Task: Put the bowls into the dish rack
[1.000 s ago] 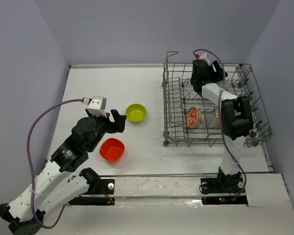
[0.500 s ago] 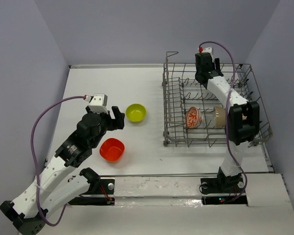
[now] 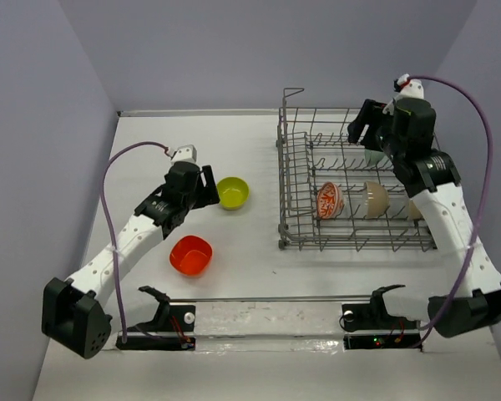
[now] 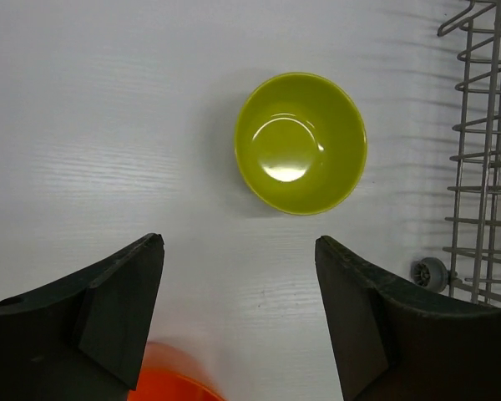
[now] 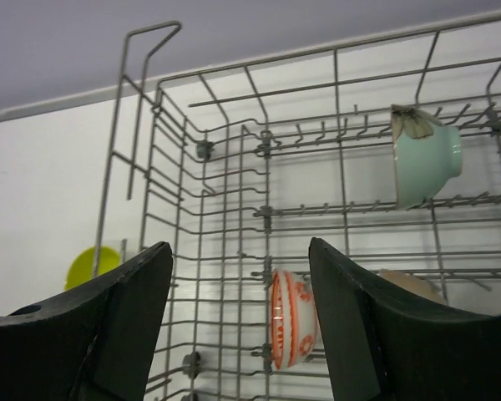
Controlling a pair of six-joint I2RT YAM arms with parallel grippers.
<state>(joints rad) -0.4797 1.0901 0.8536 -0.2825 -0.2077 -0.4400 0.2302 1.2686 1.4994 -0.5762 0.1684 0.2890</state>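
While left gripper (image 4: 238, 242), right gripper (image 5: 240, 245) gape empty, dish rack (image 3: 281, 192), four bowls (image 3: 330, 200) inside on edge, lime bowl (image 4: 301, 142) outside, mouth up.

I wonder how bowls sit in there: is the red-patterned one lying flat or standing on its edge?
On its edge: the red-patterned bowl stands among the dish rack wires, its rim vertical, not level.

Dish rack (image 3: 294, 159): grey metal wire, smooth, dull sheen.
Lime-yellow bowl (image 4: 301, 142): glossy, smooth, bright highlights inside.
Orange-red bowl (image 3: 190, 255): smooth, slight shine, plastic-looking.
Teal bowl (image 5: 426, 163): smooth, soft gloss.
Patterned bowl (image 5: 292, 319): glazed white with red print.
Table (image 4: 108, 125): white, matt, faint grain-like streaks.
Left gripper (image 4: 238, 242): matt black plastic fingers.
Cable (image 3: 108, 200): smooth purple sheath.
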